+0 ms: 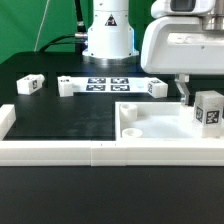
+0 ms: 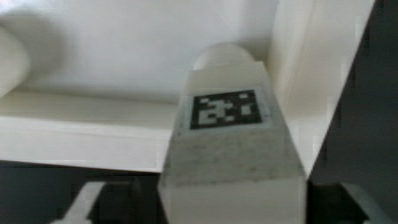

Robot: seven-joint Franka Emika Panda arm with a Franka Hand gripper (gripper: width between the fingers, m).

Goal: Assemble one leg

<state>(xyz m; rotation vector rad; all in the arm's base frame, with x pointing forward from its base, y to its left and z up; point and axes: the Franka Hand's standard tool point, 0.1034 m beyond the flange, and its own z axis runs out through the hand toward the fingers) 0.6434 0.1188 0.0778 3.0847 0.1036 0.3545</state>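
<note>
- The claw [image 1: 197,97] hangs over the slab [image 1: 160,122] at the desk's [image 1: 70,115] near corner on the exterior view's right; its fingers are closing around, but not yet gripping, the leg [image 1: 209,110], which stands upright in the slab's near right corner.
- In the wrist view the leg [image 2: 228,130] runs straight out from the claw, tag facing the camera, and the two dark fingers [image 2: 86,203] flank its near end. Whether its foot touches the slab is not clear from either view.
- The leg looks like rigid moulded plastic: light, stiff, not fragile, with smooth faces that could slip or twist under a weak pinch. My judgement is that a hold across two flat opposite sides near one end, as the fingers are about to take, suits it best, leaving the free end clear for the slab's corner recess.
- The slab also looks stiff and much heavier; it sits against the white rail [image 1: 60,150] along the desk's near edge and should stay put under light pressing.
- Farther off, the marker board [image 1: 105,84] lies near the far edge, with a loose leg at each end of it and one more [image 1: 29,84] near the far corner on the exterior view's left.
- Hidden or hard to read: the robot's body covers the claw's upper part and the slab's far right corner; the recess under the leg is not visible; the wrist view is blurred and cuts off the fingertips.
</note>
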